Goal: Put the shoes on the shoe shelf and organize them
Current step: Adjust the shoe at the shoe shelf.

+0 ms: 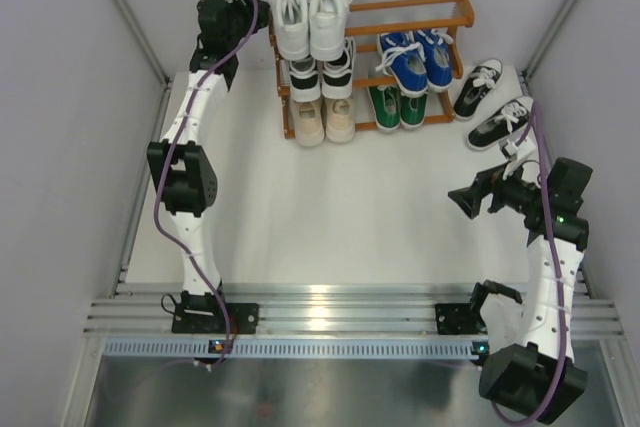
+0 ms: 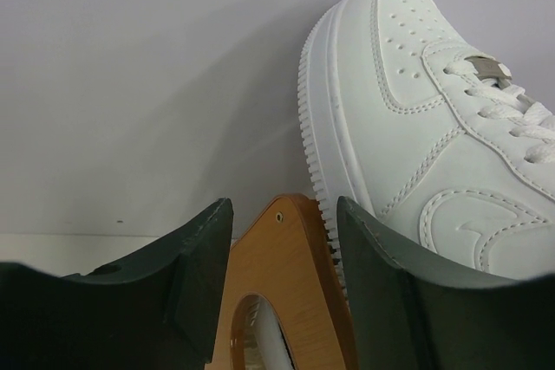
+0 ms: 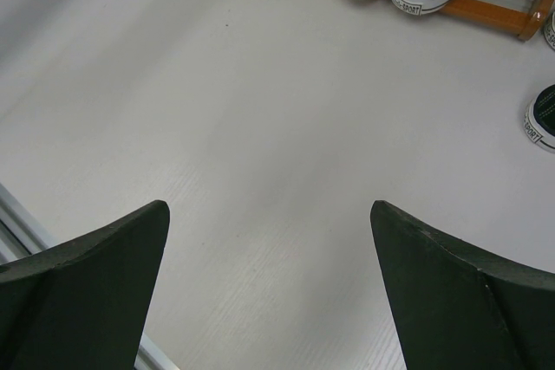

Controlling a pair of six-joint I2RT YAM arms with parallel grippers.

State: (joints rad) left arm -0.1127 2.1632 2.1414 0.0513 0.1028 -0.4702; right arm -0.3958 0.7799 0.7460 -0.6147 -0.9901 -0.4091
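one big shoe shelf (image 1: 466,9) stands at the back of the table (image 1: 350,207). five pairs sit on it: the white pair (image 1: 290,7) on top, the black pair (image 1: 338,69) and the blue pair (image 1: 410,62) in the middle, the beige pair (image 1: 340,119) and the green pair (image 1: 385,105) at the bottom. one more black pair, the last two shoes (image 1: 500,122), lies on the table just right of the shelf. so i think the job is almost done, and this last pair is the step now.

the right gripper (image 3: 269,214) hangs over bare table near those shoes. its fingers are spread wide and hold nothing. the left gripper (image 2: 282,214) is up by the shelf's left end. its fingers are partly open, with the wooden end between them and the white pair just beside.

next, i think the right gripper needs to reach a black shoe, close on it, and lift it to the free spot on top.
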